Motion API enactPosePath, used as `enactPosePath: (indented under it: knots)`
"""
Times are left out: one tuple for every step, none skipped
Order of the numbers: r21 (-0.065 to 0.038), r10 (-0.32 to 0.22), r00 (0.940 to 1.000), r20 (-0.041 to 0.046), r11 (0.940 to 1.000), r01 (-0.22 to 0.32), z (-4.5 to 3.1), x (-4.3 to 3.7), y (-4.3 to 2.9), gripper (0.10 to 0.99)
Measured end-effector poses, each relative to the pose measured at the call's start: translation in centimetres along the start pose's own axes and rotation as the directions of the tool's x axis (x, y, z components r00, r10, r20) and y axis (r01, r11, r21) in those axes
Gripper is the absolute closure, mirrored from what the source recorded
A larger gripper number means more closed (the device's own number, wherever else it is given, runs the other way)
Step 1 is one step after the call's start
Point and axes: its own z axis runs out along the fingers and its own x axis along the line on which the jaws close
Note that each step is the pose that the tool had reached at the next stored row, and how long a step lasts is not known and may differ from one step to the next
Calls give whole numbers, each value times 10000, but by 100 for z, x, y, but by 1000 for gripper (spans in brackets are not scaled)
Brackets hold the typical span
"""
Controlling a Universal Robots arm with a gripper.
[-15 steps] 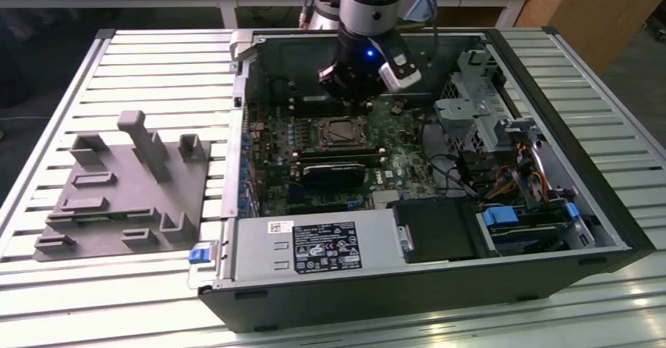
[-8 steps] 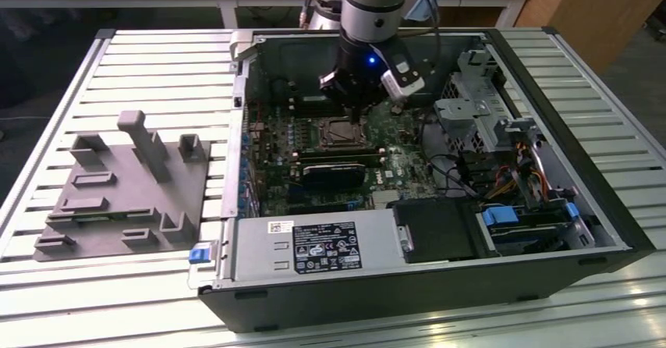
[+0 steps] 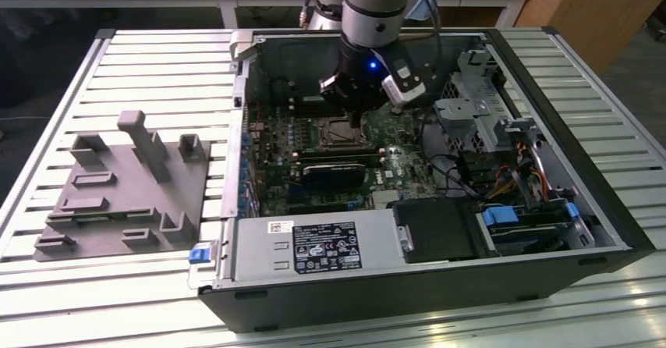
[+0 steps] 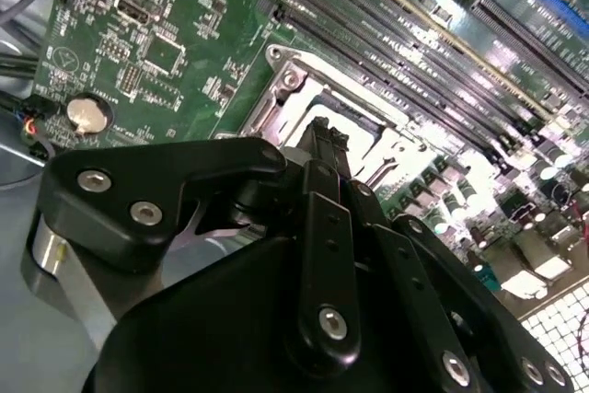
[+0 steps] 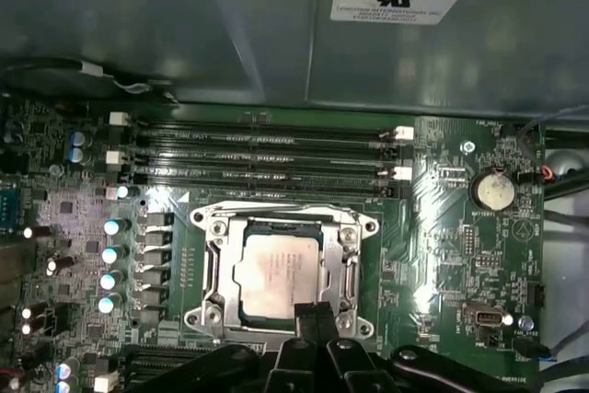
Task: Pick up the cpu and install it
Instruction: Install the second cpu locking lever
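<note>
The cpu (image 5: 276, 269), a silvery square chip, lies flat inside the metal socket frame (image 5: 213, 264) on the green motherboard (image 5: 460, 255). In the first wrist view my gripper (image 5: 314, 312) hovers over the chip's near edge, its two thin black fingers pressed together with nothing between them. In the second wrist view the gripper (image 4: 327, 131) points at the brightly lit socket (image 4: 313, 80). In the exterior view the gripper (image 3: 357, 118) hangs just above the socket (image 3: 339, 134) inside the open computer case (image 3: 416, 285).
Memory slots (image 5: 267, 158) run beside the socket, and capacitors (image 5: 110, 255) stand on its other side. A drive cage (image 3: 473, 110) and cables (image 3: 500, 184) fill the case on the exterior view's right. A grey fixture plate (image 3: 120, 200) with upright blocks lies on the slatted table (image 3: 156, 59).
</note>
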Motion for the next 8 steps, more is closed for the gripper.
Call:
enactPosePath:
  knots:
    - [-1, 0, 10000, -5, 10000, 0, 2, 0, -11, 980]
    - [-3, 1, 10000, -9, 10000, -1, 4, 1, -26, 980]
    - [-2, 1, 10000, -13, 10000, -1, 4, 1, -46, 980]
    - [-3, 2, 10000, -17, 10000, -2, 4, 2, -68, 980]
    - [-5, 2, 10000, -19, 10000, -2, 4, 3, -86, 980]
    - [-3, 2, 10000, -23, 10000, -2, 3, 3, -105, 980]
    - [-3, 2, 10000, -26, 10000, -2, 3, 4, -124, 980]
    - [-4, 2, 10000, -27, 10000, -2, 3, 4, -140, 980]
